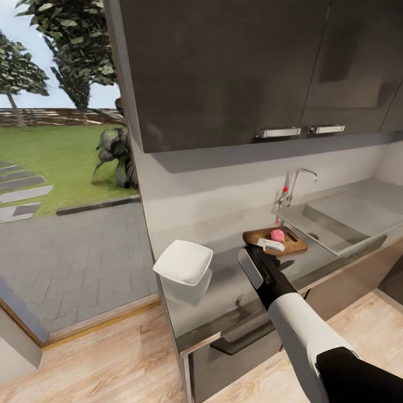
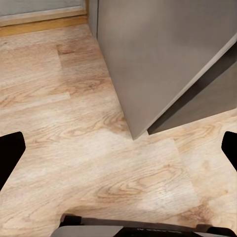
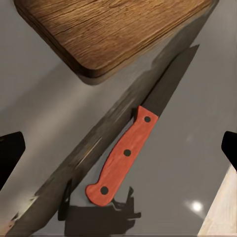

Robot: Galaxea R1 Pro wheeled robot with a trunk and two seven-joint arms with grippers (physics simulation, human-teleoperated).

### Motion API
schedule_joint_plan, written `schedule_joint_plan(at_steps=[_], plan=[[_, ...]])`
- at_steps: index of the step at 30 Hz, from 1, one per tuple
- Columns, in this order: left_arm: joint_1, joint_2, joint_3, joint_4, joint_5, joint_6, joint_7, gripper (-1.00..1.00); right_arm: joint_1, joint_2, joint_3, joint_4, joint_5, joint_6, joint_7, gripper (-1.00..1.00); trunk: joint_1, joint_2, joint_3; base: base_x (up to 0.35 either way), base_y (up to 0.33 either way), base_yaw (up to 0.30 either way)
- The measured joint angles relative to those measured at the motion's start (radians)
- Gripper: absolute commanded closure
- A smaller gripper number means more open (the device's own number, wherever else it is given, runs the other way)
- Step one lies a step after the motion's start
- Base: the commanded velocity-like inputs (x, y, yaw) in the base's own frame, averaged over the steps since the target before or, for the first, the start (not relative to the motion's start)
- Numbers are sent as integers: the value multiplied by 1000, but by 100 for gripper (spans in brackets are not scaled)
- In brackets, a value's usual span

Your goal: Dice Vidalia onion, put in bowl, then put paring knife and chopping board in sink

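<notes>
1. Fingertips of the right pincer (image 3: 118,148) sit at the two far edges of its wrist view, dark and spread wide, pinching nothing and touching nothing.
2. Between those spread tips, on the glossy dark grey bench (image 3: 44,98), lies the paring knife (image 3: 140,136), flat and untouched.
3. Its long axis runs diagonally across the gap: the red handle (image 3: 122,160) with three dark rivets is the end nearer the pincer, and the dark pointed blade (image 3: 170,81) aims away from it.
4. Just beyond the knife lies the chopping board (image 3: 108,29), a rounded corner closest to the blade; knife and board appear apart, though the reflection between them makes that hard to judge.
5. From the head camera, the right arm reaches over the bench with its pincer (image 1: 271,244) at the near edge of the board (image 1: 274,240).
6. The pinkish Vidalia onion (image 1: 277,235) rests on the board, just past the pincer.
7. Beyond the board is the sink (image 1: 336,224).
8. The white bowl (image 1: 183,262) stands on the bench well off to the pincer's left.
9. The left pincer (image 2: 118,153) is spread as well, empty, hanging over the wooden floor (image 2: 74,148) beside a grey cabinet corner (image 2: 148,64).
</notes>
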Motion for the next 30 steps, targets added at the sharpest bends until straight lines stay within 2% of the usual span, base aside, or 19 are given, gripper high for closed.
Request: schedule_joint_plan(at_steps=[8, 17, 25, 30], plan=[[0, 0, 0, 0, 0, 0, 0, -100, 0, -2, 5, 22, 0, 0, 0, -100, 0, 0, 0, 13, 1, 0], [0, 0, 0, 0, 0, 0, 0, -100, 0, -6, 6, 25, 0, 0, 3, -100, 0, 0, 0, 145, 43, 0], [0, 0, 0, 5, -1, 0, 0, -100, 0, -15, 4, 41, 0, 0, 6, -100, 0, 0, 0, 18, 4, 0], [0, -1, 0, 11, -1, 0, 1, -100, 0, -30, 3, 81, -1, -2, 7, -100, 0, 0, 0, 0, 0, 0]])
